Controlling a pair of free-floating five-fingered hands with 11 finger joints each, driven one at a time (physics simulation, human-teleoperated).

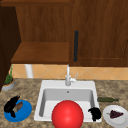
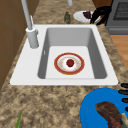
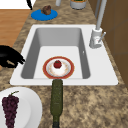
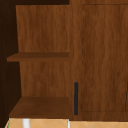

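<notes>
Left hand [image 1: 11, 105] first: from the front we see it over the blue plate [image 1: 18, 112], fingers open beside the brown piece of meat [image 1: 18, 106] that lies there, not yet lifted as far as we can judge. Our right hand [image 1: 95, 113] hangs at the sink's [image 1: 42, 87] front right corner, fingers curled on nothing, with the white plate [image 1: 117, 120] of grapes [image 1: 115, 114] just to its right and the green bottle [image 1: 107, 99] beyond it.

From the left side, fingertips show at the blue plate's edge beside the meat [image 2: 110, 116]; further off, a red-rimmed plate [image 2: 69, 63] with a strawberry [image 2: 70, 62] rests in the basin.

From the right side, the right hand [image 3: 10, 58] hovers half open beside the basin.
</notes>
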